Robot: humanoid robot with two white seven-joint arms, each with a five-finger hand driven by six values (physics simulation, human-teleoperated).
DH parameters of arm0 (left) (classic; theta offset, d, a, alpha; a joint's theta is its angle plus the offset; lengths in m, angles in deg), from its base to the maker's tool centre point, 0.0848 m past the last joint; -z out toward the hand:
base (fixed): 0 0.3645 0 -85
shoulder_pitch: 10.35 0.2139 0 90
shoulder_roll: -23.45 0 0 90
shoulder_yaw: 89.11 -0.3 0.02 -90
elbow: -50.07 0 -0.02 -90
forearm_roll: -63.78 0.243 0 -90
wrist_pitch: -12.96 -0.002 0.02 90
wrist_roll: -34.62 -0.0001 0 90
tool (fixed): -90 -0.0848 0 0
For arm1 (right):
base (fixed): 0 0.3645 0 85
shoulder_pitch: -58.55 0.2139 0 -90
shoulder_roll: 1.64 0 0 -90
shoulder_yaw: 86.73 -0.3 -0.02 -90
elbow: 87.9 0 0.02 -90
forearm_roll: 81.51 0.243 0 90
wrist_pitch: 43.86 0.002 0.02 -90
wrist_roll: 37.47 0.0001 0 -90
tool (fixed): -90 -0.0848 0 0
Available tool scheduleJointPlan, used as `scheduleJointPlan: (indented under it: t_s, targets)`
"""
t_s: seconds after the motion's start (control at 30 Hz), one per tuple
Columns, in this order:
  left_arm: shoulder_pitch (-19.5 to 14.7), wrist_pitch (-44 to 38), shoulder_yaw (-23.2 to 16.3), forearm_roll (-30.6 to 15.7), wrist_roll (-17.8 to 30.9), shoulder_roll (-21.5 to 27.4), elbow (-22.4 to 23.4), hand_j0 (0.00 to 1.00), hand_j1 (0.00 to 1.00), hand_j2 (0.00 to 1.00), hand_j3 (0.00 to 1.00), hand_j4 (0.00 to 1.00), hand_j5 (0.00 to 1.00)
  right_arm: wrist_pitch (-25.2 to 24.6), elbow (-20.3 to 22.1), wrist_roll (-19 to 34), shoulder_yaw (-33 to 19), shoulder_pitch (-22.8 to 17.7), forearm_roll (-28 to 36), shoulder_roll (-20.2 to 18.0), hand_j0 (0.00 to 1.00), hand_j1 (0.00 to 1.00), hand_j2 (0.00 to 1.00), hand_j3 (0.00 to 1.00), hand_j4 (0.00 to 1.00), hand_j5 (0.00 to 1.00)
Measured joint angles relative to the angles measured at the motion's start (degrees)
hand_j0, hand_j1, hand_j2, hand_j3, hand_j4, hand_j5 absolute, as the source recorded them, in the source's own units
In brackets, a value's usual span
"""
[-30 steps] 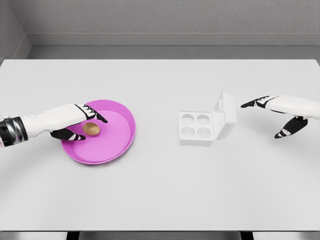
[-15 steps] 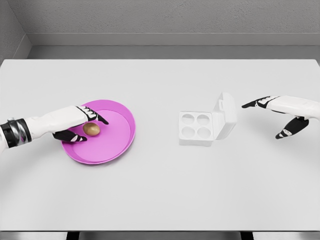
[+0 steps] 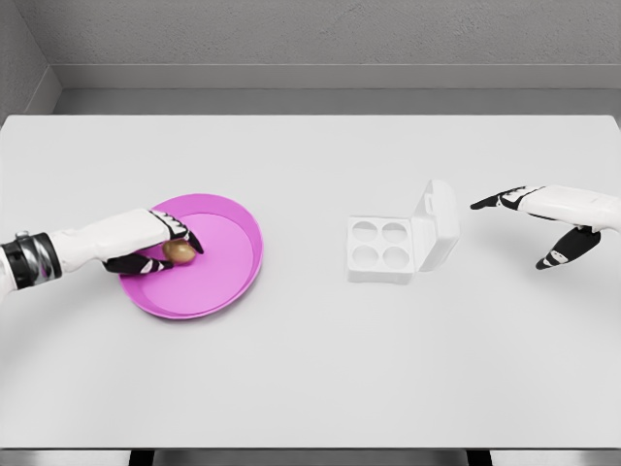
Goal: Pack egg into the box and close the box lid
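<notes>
Since the earlier frames the left hand [image 3: 155, 245] has drawn its fingers in around the egg [image 3: 178, 251]: index now curls over the top, thumb under the near side, pinching it. Egg sits in the left part of the pink plate [image 3: 233, 272], still down on the plate as far as can be told. White egg box [image 3: 390, 249] stands well to the right, lid [image 3: 439, 221] tilted open on its right side, four cups showing. Right hand [image 3: 543, 218] hovers right of the lid, fingers spread, holding nothing, barely shifted.
</notes>
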Motion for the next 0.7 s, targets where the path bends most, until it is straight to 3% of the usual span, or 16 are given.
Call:
scheduleJointPlan:
  t_s: [0.47, 0.7]
  targets:
    - [-0.1, 0.0, -0.8, -1.2, 0.9, 0.2, 0.5, 0.34, 0.34, 0.34, 0.34, 0.34, 0.34, 0.0, -0.1, 0.0, 0.0, 0.1, 0.0, 0.1, 1.00, 1.00, 1.00, 1.00, 1.00, 1.00]
    - [-1.1, 0.1, -0.4, -3.4, 3.2, 0.1, -1.2, 0.33, 0.33, 0.33, 0.33, 0.33, 0.33, 0.0, -0.1, 0.0, 0.0, 0.1, 0.0, 0.4, 1.00, 1.00, 1.00, 1.00, 1.00, 1.00]
